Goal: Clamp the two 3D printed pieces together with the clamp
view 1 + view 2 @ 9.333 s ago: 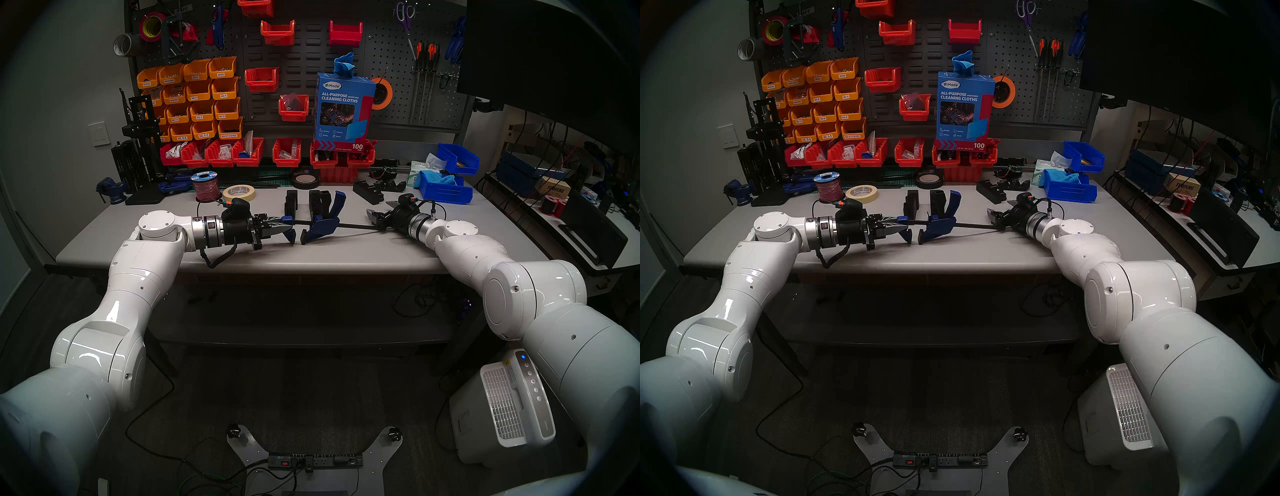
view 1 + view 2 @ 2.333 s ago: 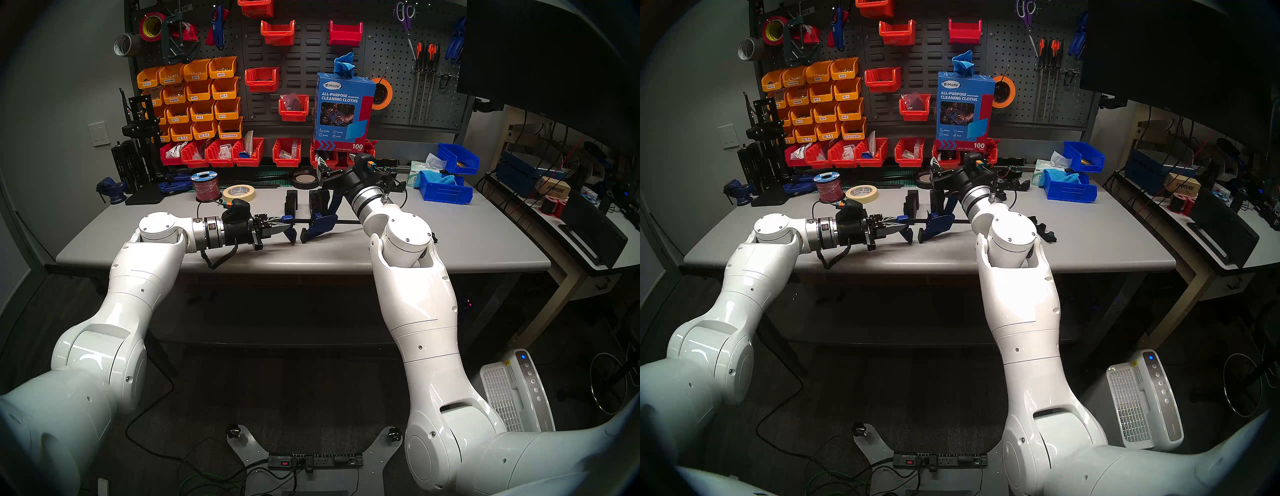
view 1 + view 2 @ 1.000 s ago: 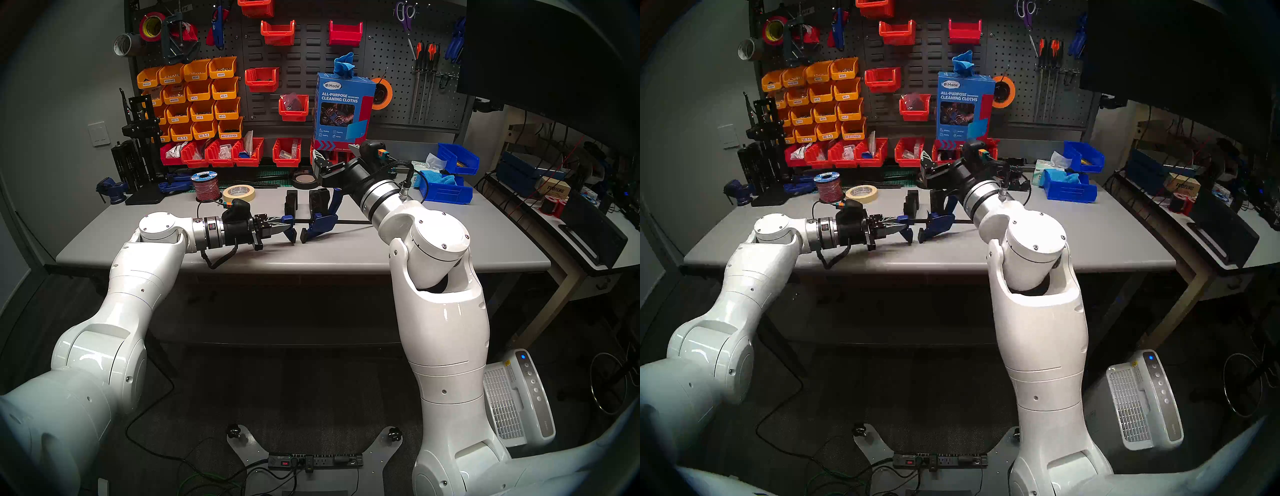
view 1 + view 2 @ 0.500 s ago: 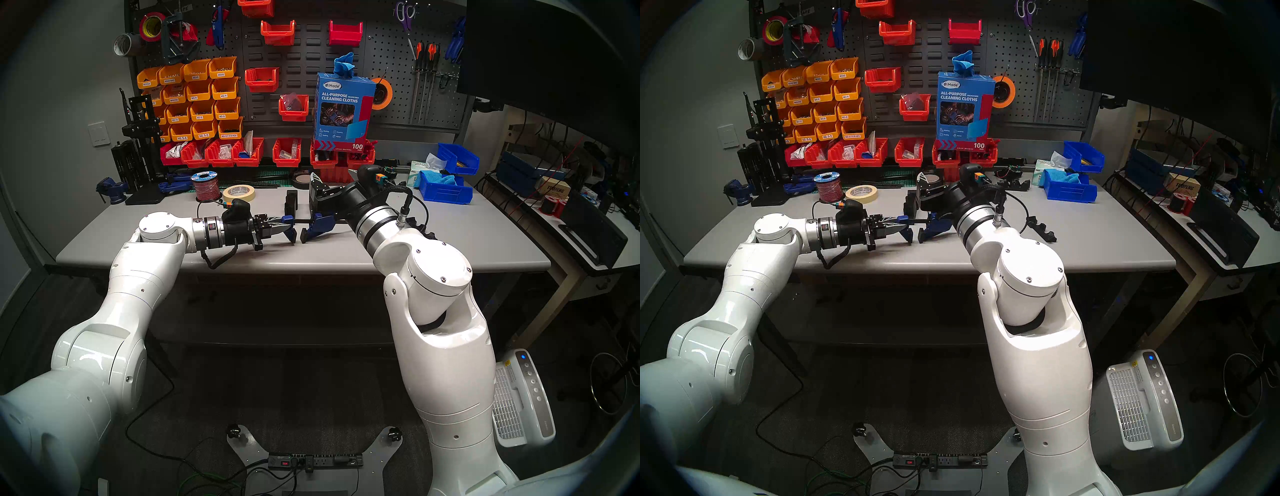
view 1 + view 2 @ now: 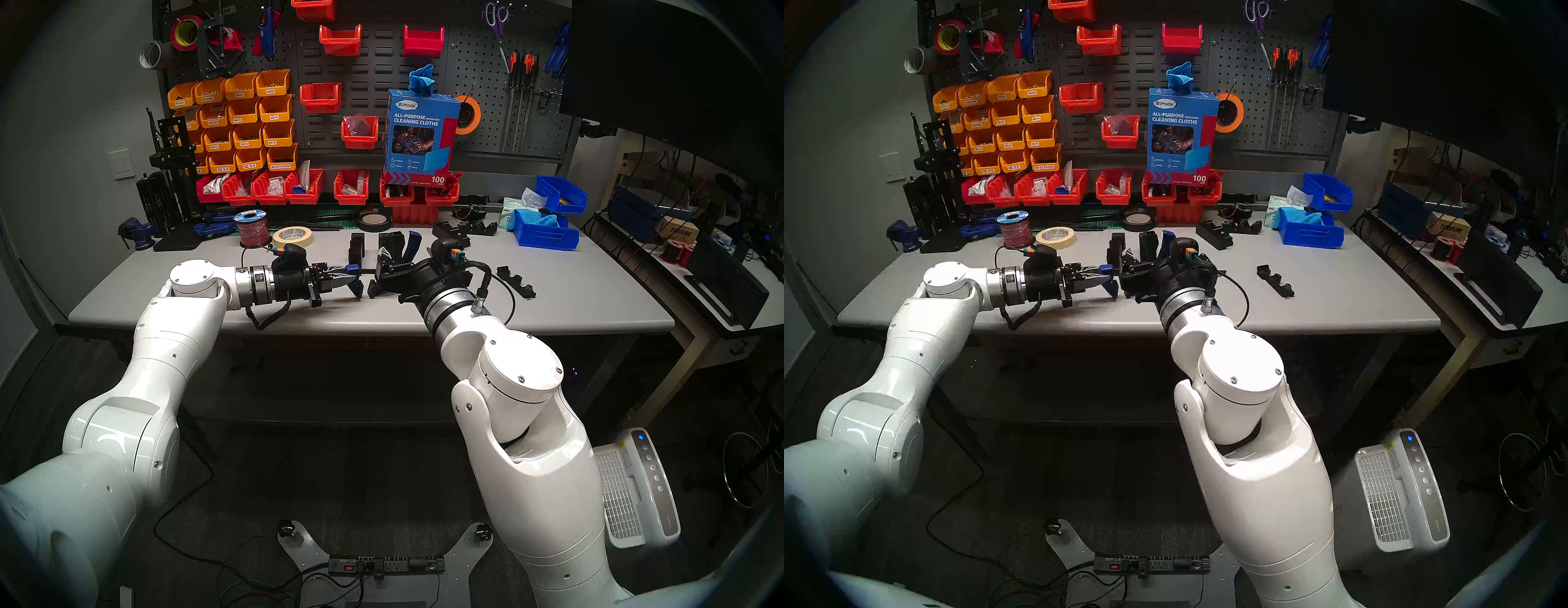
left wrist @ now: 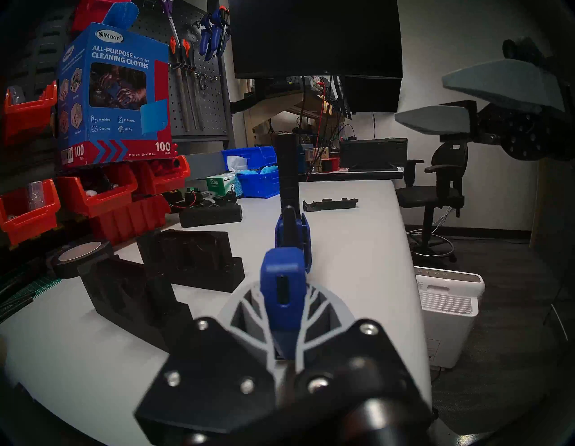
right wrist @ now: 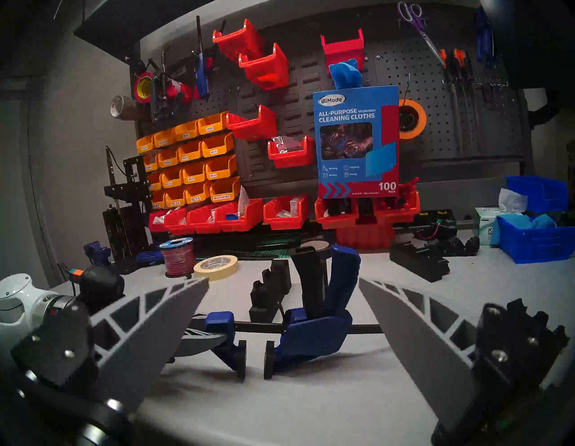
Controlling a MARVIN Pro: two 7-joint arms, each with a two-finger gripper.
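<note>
Now both arms at the clamp
Left end effector grips its fixed end; right end effector gapes wide before it

Grey bench: masking tape roll beside red wire spool; black tape roll further back. Blue bins w/ blue cloth at right. Cleaning-cloths box atop red bins. Notched black strip lies alone.
</note>
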